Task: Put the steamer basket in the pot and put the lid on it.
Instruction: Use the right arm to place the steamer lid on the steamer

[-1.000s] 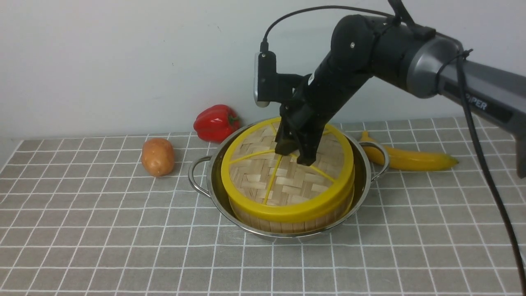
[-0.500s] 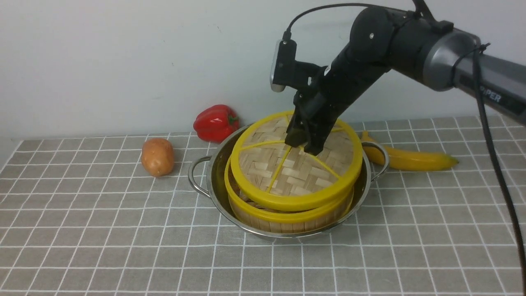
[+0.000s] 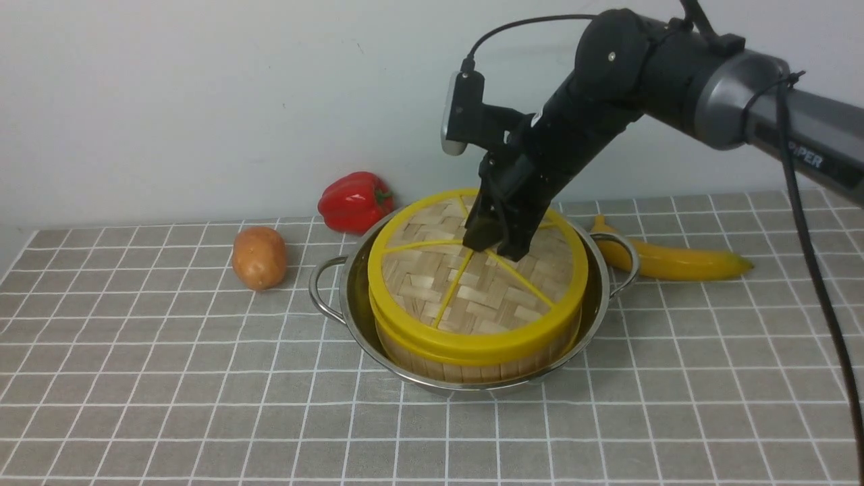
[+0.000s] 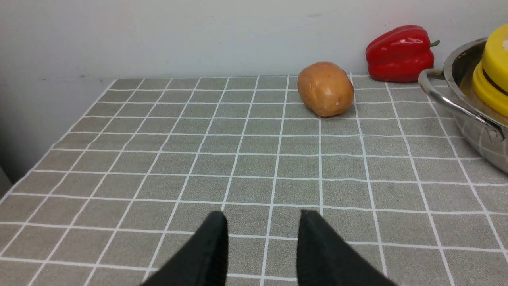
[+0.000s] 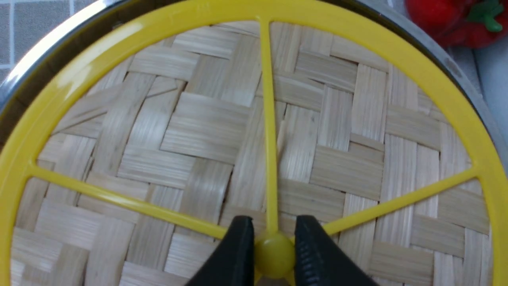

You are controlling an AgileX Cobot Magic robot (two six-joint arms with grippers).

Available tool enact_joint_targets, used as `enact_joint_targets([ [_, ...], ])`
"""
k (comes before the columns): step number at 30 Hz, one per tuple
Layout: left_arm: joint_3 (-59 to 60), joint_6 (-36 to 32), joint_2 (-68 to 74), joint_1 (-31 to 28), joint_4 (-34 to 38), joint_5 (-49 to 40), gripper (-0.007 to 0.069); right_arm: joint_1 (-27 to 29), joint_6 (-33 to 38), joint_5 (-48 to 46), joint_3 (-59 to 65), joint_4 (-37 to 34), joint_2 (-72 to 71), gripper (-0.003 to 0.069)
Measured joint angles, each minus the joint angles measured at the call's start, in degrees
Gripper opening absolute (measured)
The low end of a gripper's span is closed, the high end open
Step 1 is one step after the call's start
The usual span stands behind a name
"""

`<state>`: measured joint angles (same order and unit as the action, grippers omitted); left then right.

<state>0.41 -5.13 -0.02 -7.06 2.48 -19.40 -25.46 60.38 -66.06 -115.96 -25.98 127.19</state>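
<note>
The shiny steel pot point(image 3: 347, 314) stands mid-table on the checked cloth. Inside it is the steamer basket point(image 3: 472, 368), slat wall and yellow rim showing. The lid point(image 3: 472, 297), a woven disc with yellow rim and spokes, lies level over the basket; a thin dark gap shows between the two rims at the pot's left side point(image 4: 490, 77). My right gripper point(image 3: 496, 250) is shut on the lid's centre knob point(image 5: 274, 254), one finger on each side. My left gripper point(image 4: 264, 216) hovers open and empty over bare cloth, left of the pot point(image 4: 456, 103).
A potato point(image 3: 259, 257) lies left of the pot and a red pepper point(image 3: 356, 201) sits behind it near the wall. A banana point(image 3: 675, 260) lies to the pot's right, close to its handle point(image 3: 624, 260). The wall closes off the table's back.
The right gripper lifted the lid up and rightward off the basket, then brought it back down and left; it now lies centred over the basket. The left gripper has stayed the same.
</note>
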Motion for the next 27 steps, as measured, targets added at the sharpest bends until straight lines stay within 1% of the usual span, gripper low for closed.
enact_joint_targets([
  [13, 0.0, 0.0, 0.0, 0.0, 0.0, 0.0, 0.0243, 0.0, 1.4, 0.5, 0.0, -2.1, 1.2, 0.0146],
  [27, 0.0, 0.0, 0.0, 0.0, 0.0, 0.0, 0.0243, 0.2, 1.4, 0.6, -0.1, -2.3, 1.5, 0.0146],
])
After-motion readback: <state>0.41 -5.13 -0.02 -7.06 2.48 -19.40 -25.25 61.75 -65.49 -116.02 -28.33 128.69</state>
